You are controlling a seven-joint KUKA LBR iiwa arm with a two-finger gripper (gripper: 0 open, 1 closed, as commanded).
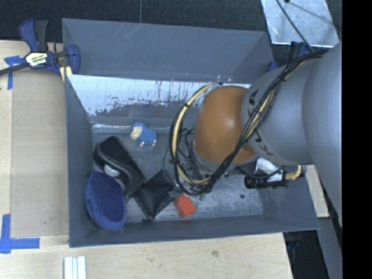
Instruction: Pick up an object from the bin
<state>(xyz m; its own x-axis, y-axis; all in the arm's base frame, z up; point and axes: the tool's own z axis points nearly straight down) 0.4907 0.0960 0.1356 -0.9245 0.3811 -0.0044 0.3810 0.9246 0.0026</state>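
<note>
Block (185, 206): small, orange-red, boxy. On bin (78, 156) floor nr front wall, approx mid-width. Sits just below arm's low end in view; contact can't be told.

Jaws: hidden under wrist cover & cables, so can't tell if open or closed, or if anything is held.

Arm (296, 115): thick grey link enters from R, slants down into bin. Orange dome cover (221, 124) at wrist. Yellow & black cables (177, 150) loop round cover's L side and bunch at its low end, over bin centre.

Pouch (152, 195): black, flat, just L of block. Cap (104, 201): blue, soft, rounded, front-L corner against L wall. Shoe-like thing (116, 158): black w/ white patch, above cap, touching pouch. Toy (143, 134): small, blue & cream, nr back wall, apart from the rest. Black stub (264, 181) on arm at R, below grey link; kind unclear.
</note>
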